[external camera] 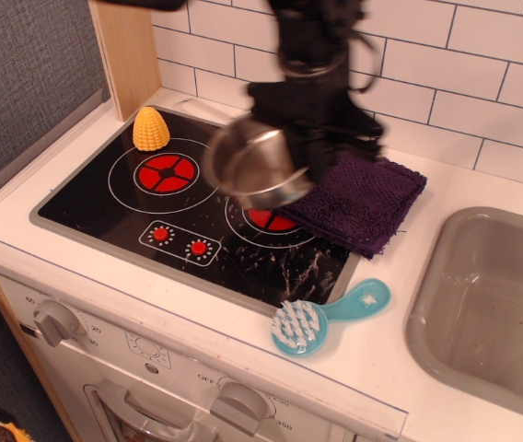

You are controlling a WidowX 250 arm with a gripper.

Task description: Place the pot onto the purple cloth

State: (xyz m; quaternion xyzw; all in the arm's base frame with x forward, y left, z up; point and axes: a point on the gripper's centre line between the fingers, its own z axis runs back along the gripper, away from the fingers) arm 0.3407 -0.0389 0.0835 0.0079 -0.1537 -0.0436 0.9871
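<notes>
Step in hand: transport. The small round shiny stainless-steel pot [254, 170] is in the air, tilted with its open mouth turned toward the camera-left, over the right-hand burner ring of the black glass stovetop [197, 216]. It hangs just beside the near-left edge of the dark purple square terry cloth [365, 198]; whether it overlaps that edge I cannot tell, since the frame is motion-blurred.

The black robot arm's gripper [309, 138] sits above the pot's right side. The fingers are hidden by blur and by the pot body. Judgement: they are clenched on the pot's rim or handle, since nothing else supports it, but the contact itself is not visible. The wire handle cannot be made out.

The cloth lies partly on the stovetop, partly on the white tabletop [400, 331], flat, with nothing on it.

Other items: yellow corn-shaped toy [150, 129] at the rear left of the stovetop; teal scrub brush [324, 317] at the front; grey sink [487, 308] at right. All are well apart from the pot.

Next move, as judged: carry the pot further right and back until centred over the cloth, level it, lower until the base rests on the terry, then release. The cloth is only slightly wider than the pot, so centring matters.
</notes>
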